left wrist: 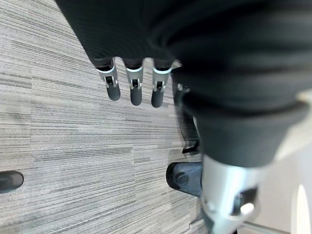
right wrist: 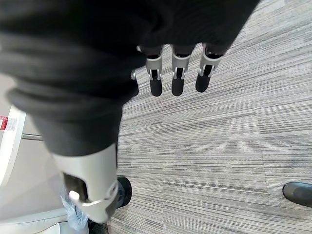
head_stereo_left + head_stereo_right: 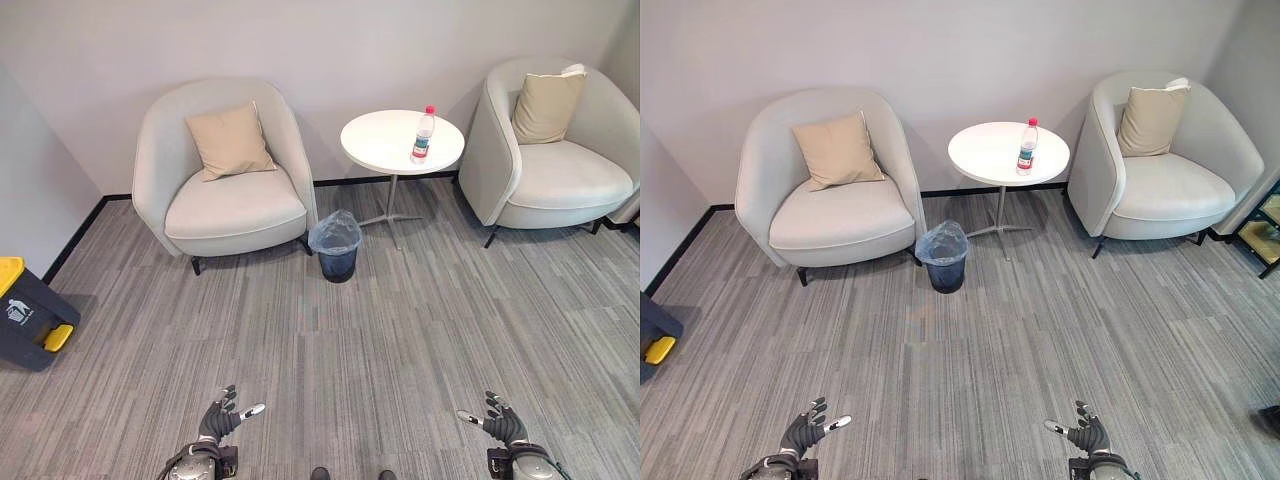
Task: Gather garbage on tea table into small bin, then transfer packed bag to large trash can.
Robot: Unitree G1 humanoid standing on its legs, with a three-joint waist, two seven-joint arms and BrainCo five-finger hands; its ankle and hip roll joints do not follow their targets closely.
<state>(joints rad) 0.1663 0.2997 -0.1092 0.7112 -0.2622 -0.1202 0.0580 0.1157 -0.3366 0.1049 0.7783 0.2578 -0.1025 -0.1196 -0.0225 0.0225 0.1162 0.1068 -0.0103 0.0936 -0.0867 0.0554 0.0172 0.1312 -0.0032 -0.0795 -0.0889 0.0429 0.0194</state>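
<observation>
Both hands hung low over the grey carpet, left hand [image 3: 222, 418] and right hand [image 3: 499, 420], fingers spread straight and holding nothing. Farther away, the small bin [image 3: 335, 246] with its clear bag stood on the floor between the left armchair [image 3: 222, 165] and the round white worktop [image 3: 400, 140]. A bottle [image 3: 424, 135] with red cap stood upright on that worktop. At the far left, by the wall, was the large trash can [image 3: 30, 315].

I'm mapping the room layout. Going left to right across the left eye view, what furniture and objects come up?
Large trash can → left armchair → small bin → tea table → bottle → right armchair.
</observation>
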